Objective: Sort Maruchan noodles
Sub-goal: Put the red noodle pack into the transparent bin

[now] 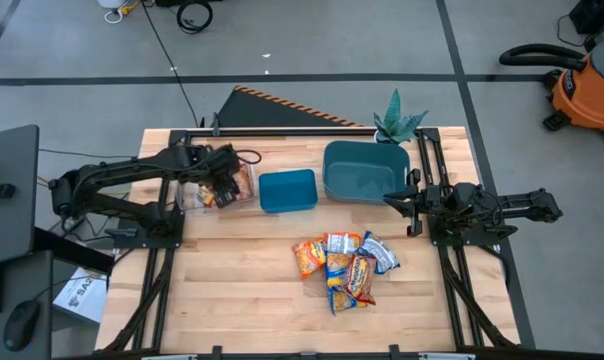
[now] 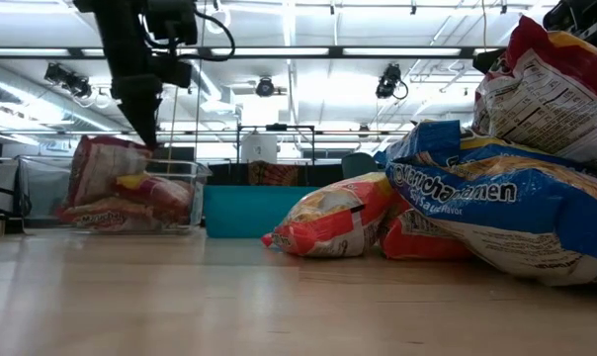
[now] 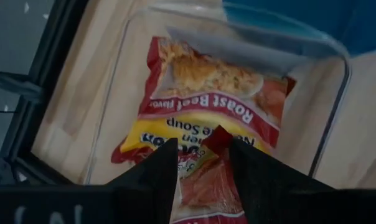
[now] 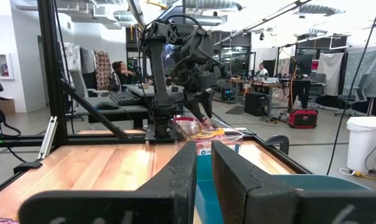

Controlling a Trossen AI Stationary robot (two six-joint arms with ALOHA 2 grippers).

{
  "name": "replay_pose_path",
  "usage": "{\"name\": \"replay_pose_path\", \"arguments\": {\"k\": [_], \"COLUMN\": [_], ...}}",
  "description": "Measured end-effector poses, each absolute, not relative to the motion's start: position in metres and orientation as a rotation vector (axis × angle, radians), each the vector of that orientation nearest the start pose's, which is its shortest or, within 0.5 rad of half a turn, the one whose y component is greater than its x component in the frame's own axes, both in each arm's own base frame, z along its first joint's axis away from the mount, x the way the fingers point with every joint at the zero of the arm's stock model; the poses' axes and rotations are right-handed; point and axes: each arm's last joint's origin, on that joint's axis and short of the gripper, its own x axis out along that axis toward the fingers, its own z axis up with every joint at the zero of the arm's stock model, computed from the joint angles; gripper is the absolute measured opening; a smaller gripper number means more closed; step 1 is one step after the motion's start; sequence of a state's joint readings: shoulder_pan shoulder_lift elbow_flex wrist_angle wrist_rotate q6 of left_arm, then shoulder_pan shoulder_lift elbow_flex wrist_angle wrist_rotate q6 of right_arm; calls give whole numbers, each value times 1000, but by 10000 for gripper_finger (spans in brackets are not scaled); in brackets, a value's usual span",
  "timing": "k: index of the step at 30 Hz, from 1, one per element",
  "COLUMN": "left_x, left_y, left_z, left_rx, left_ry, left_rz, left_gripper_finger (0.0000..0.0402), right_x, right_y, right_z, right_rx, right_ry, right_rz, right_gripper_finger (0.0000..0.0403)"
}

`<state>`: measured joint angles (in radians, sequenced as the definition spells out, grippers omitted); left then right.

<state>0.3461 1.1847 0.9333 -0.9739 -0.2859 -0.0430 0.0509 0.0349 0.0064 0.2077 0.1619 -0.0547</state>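
Several Maruchan packets [image 1: 344,262] lie heaped on the table's near middle, red, orange and blue-silver; in the low view they fill the right side [image 2: 496,198]. My left gripper [image 1: 222,188] hangs over the clear box [image 1: 187,195] at the far left, shut on a red packet [image 3: 203,186]. Under it in the box lies a Roast Beef packet [image 3: 206,93]. My right gripper [image 1: 394,198] waits shut and empty at the right, beside the large teal bin [image 1: 367,170]. My left gripper [image 3: 203,146] pinches a red packet between its two fingers, coming from above and pointing down into the clear box. One corner of the packet [image 3: 218,135] sticks out past the fingertips. The packet [image 2: 106,168] stands tilted in the box, leaning on the packets below it.
A small teal bin [image 1: 287,190] stands between the clear box and the large teal bin. A teal paper plant [image 1: 397,122] sits at the far edge. Bare wood lies at the near left and near right of the heap. People and desks show in the room beyond.
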Motion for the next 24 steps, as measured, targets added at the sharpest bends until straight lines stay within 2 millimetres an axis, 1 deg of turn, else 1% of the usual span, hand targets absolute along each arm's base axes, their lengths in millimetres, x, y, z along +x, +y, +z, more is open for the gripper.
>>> {"name": "replay_pose_path", "arguments": {"k": [4,8,13,16,19,24], "left_x": [196,208,228,241,256,287], "left_y": [70,60,37,20,2,-32], "left_z": [256,260,269,272,267,245], "left_rx": [-74,3,77,53,16,18], "left_ry": [1194,1116,932,829,780,741], "left_rz": [514,440,329,285,230,110], "left_gripper_finger": [153,153,153,153,153,153], "right_x": [98,98,98,98,98,98], "right_y": [0,0,0,0,0,0], "right_z": [183,183,183,183,183,183], "right_rx": [-36,-36,-36,-36,-36,-35], "right_ry": [-175,-175,-175,-175,-175,-176], "right_rz": [-116,-116,-116,-116,-116,-116], "right_gripper_finger": [55,55,55,55,55,55]}}
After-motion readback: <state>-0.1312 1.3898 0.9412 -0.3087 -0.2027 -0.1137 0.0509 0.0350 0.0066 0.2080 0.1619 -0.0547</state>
